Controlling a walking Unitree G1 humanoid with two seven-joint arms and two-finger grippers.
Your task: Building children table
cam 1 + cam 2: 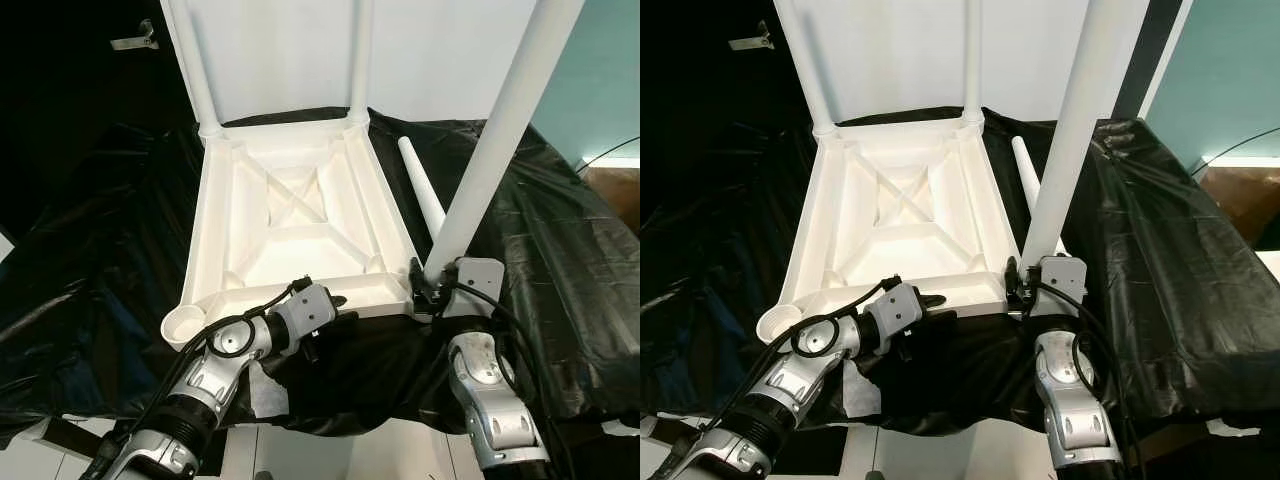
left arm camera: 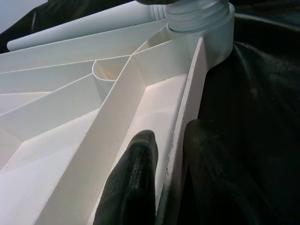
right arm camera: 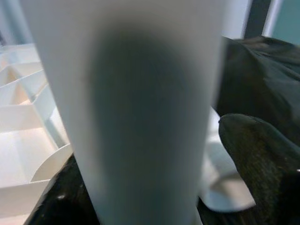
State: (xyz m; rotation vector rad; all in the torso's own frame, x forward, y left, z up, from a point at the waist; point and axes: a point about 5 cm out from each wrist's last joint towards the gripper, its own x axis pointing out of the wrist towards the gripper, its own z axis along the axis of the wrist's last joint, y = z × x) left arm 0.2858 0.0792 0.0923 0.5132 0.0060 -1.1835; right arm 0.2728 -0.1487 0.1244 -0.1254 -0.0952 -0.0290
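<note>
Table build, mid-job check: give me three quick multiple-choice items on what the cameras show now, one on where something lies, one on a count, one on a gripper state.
1. Where does the loose leg lie?
A. On the black sheet, on the tabletop's right side
B. Inside the tabletop's ribs
C. On the floor

2. How many legs stand in corner sockets of the upturned tabletop?
A. One
B. Three
C. Four

3. What is the left gripper doing?
A. Hanging idle
B. Holding a loose leg
C. Pinching the tabletop's near rim

Answers: 1 A, the leg rests on the black sheet beside the right edge. 2 B, two far legs and the near right leg stand, while the near left socket is empty. 3 C, the fingers straddle the rim wall.
</note>
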